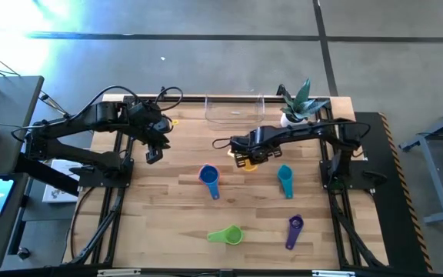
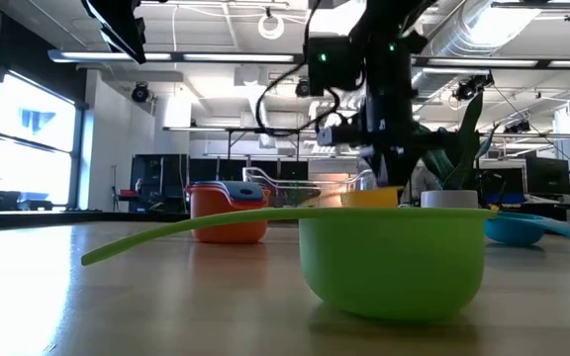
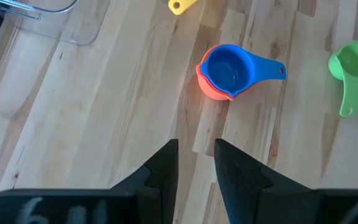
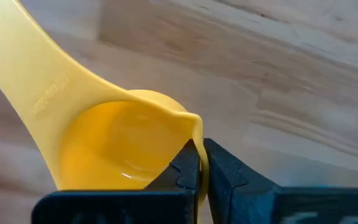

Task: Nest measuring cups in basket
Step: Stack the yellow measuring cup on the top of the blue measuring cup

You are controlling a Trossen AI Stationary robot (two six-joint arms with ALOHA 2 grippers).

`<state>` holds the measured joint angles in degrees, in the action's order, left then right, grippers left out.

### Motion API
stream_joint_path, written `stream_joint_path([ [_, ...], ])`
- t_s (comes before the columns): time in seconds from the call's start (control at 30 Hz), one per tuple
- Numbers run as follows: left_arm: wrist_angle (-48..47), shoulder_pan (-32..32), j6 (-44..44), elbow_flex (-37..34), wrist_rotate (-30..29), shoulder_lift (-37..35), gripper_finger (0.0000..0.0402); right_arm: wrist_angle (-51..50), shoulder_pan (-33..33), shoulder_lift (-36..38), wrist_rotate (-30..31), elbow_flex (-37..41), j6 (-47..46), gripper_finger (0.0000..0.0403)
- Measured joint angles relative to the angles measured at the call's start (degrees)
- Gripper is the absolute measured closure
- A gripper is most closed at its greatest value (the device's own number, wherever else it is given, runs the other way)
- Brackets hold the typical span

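My right gripper is clamped on the rim of the yellow measuring cup: the two fingers pinch the thin wall between them, bowl on one side, flat handle running away over the wood. In the high view this gripper sits mid-table, just in front of the clear basket, with yellow showing under it. The low view puts the yellow cup under the arm and above the table surface level of the other cups, though the green cup hides its base, so I cannot tell whether it touches the table.

My left gripper hangs above the table with fingers parted by a narrow gap, nothing between them. In the high view it is at the left rear of the table, well apart from the basket.

Blue measuring cup is nested inside the orange measuring cup, handle pointing toward the front edge; the pair stands near table centre. Teal measuring cup lies to the right of that pair. Green measuring cup is near the front edge, purple measuring cup beside it to the right. The basket holds no cup that I can make out. A small white plant pot stands just beside the basket's right end.
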<state>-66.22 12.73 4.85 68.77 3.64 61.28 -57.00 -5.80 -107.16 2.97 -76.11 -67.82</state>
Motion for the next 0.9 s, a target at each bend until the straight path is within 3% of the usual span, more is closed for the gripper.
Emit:
stream_joint_path([
  [0.23,-0.54,0.0,0.51,0.0,0.02,0.0,0.031,-9.61,4.11,0.12,1.15,-8.37,5.34,0.0401],
  [0.4,-0.54,0.0,0.57,0.0,0.12,0.0,0.0309,-12.06,7.44,0.12,0.41,-11.85,14.45,0.0402],
  [0.6,-0.52,0.0,0.82,0.0,0.22,0.0,0.0309,-12.03,9.95,0.12,-0.42,-11.82,27.94,0.0402],
  [0.9,-0.57,0.0,10.57,0.0,0.28,0.0,0.0309,-8.79,10.84,0.12,-0.69,-9.29,50.18,0.0402],
])
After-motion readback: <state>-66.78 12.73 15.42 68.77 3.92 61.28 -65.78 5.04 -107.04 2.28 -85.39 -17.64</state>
